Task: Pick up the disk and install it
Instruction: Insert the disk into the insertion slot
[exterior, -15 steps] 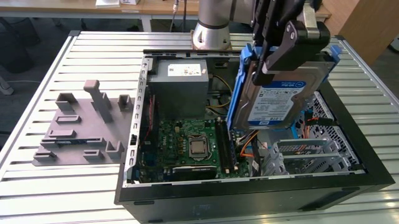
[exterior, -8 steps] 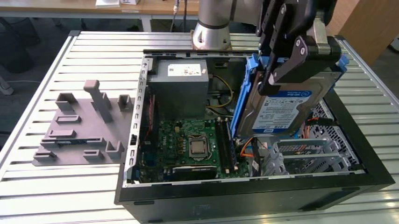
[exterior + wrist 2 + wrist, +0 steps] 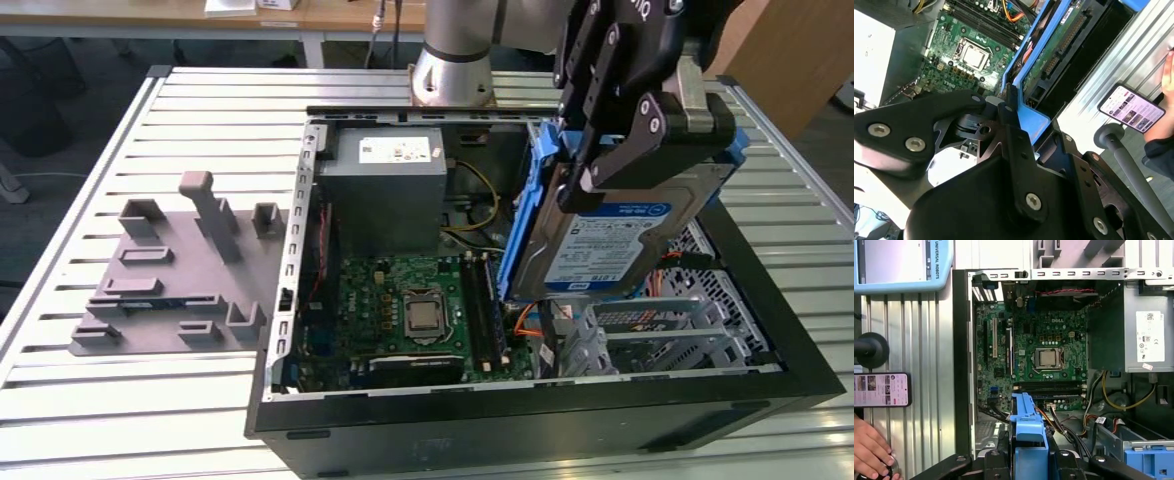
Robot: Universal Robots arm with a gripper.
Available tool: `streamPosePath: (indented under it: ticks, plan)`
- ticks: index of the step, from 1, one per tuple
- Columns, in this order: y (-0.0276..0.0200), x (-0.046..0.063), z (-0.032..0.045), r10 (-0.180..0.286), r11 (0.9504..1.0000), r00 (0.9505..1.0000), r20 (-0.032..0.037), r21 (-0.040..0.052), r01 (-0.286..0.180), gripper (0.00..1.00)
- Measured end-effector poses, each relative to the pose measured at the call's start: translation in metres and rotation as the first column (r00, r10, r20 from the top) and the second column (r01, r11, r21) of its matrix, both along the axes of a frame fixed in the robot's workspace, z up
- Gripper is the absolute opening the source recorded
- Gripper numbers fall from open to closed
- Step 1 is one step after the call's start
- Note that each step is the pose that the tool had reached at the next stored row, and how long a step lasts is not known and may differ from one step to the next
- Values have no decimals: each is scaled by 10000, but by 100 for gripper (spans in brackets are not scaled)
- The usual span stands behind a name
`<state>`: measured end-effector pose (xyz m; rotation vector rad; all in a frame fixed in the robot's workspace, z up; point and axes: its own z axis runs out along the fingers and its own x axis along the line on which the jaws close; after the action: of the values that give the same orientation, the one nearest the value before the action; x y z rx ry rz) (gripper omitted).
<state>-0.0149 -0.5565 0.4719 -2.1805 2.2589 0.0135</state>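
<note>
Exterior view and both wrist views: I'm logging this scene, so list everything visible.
disk: one, silver with blue rails, held tilted over the case
case: one, black, open, on the table
motherboard: one, green, inside the case
power supply: one, grey, inside the case
fixture plate: one, grey, on the table beside the case
table: one, silver slats
phone: one, black, on the table
hand: one, a person's, by the phone
tool: one, black, shut on the disk

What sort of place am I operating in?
Probably a robotics lab bench: an open computer case lies on a slatted metal table, a grey fixture tray beside it, a desk behind. The claw grips the disk.
</note>
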Motion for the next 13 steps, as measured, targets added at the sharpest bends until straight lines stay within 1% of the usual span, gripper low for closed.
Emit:
streamPosePath:
  ticks: [13]
  plan:
    - [0, 181, -17, 1, 10000, 10000, -2, 0, -1, 36]
